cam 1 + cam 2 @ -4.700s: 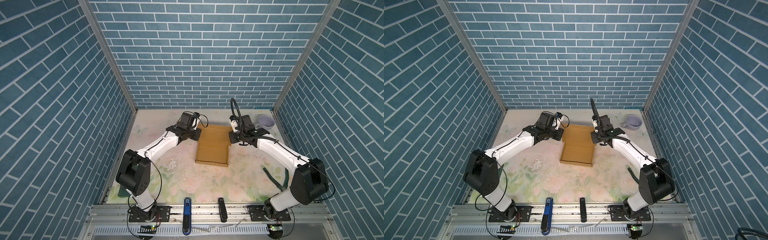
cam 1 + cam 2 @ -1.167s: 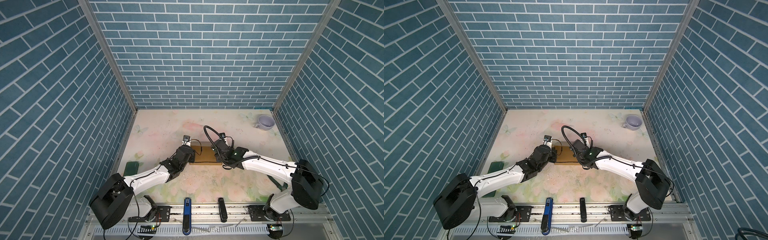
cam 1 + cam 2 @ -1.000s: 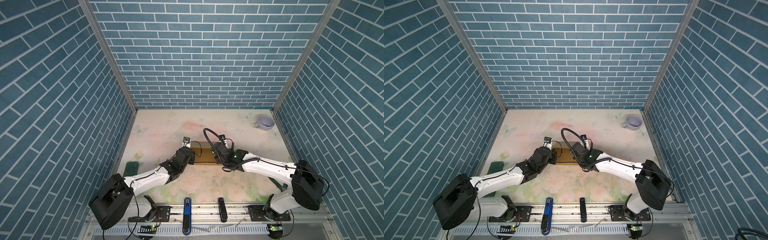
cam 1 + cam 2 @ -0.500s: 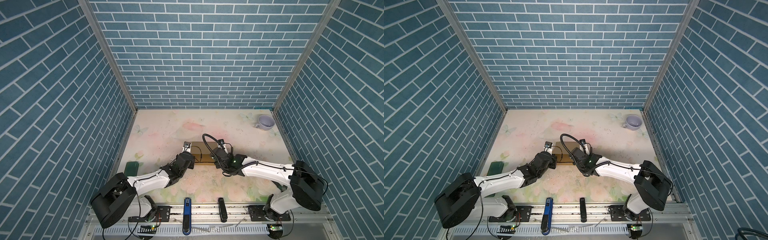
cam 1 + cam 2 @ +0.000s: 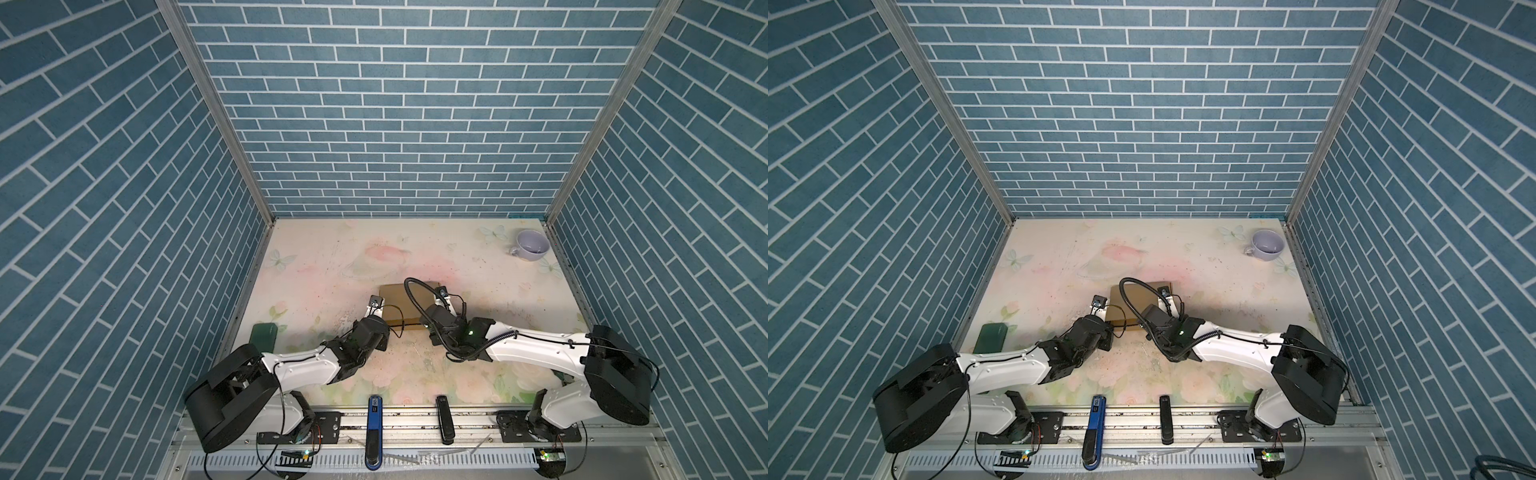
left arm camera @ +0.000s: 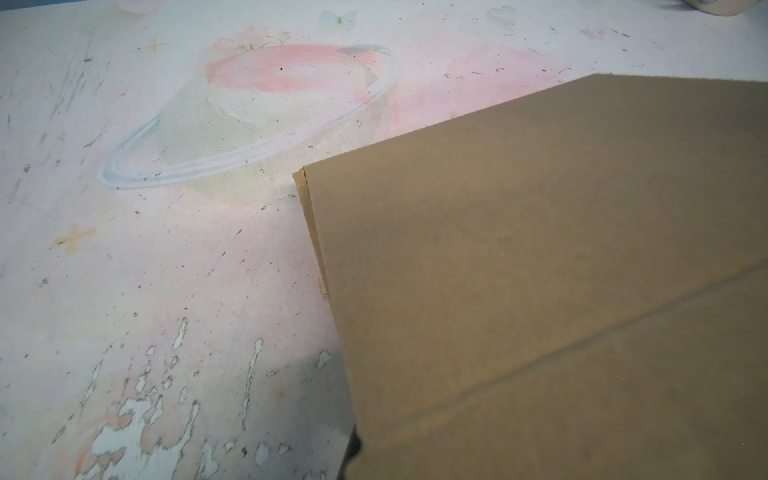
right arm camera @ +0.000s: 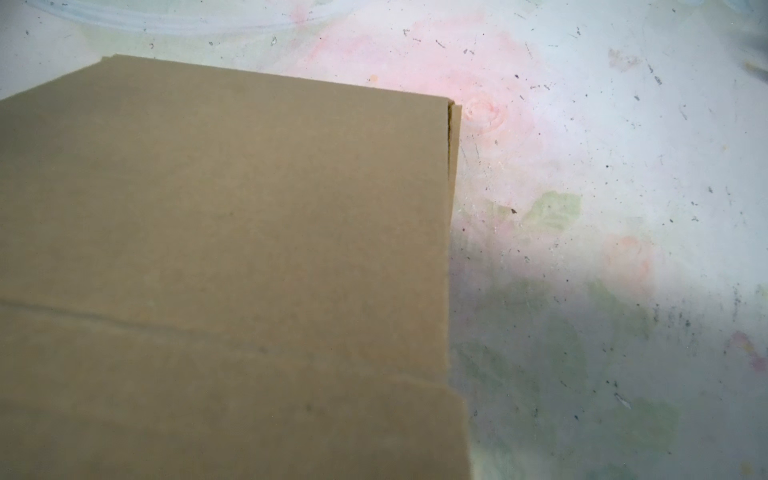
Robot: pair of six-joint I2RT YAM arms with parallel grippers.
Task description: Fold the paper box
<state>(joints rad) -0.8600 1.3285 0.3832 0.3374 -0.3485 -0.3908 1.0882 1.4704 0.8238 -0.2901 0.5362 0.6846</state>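
Paper box (image 5: 395, 303), plain brown corrugated cardboard, lies closed and flat just below the middle of both top views (image 5: 1138, 301), with bare surface on its far and outer sides.

Blue brick-pattern walls (image 5: 395, 124) enclose the scene on three sides. The pale surface with a faded floral print (image 5: 332, 257) carries everything. The white-and-black left arm (image 5: 299, 368) reaches in from the lower left and the matching right arm (image 5: 540, 349) from the lower right. Their wrists stand apart at the box's near corners.

The left jaws are clenched. Whether they pinch the cardboard cannot be told, since in the left wrist view the creased box top (image 6: 540, 270) sits close to the lens and hides them. The right jaws are likewise hidden behind the cardboard (image 7: 228, 249) in the right wrist view, and their state cannot be told.

A looping black cable (image 5: 409, 286) from the right arm arches across the box top in both top views.

A dark green flat rectangular block (image 5: 264, 337) lies at the surface's left edge, well apart from the box. A lavender mug (image 5: 532, 245) stands in the far right corner. On the front rail, a blue handled tool (image 5: 374, 432) and a shorter black bar (image 5: 444, 419) lie side by side, apart from each other. Flaked patches of print (image 6: 137, 415) mark the surface near the box corner.
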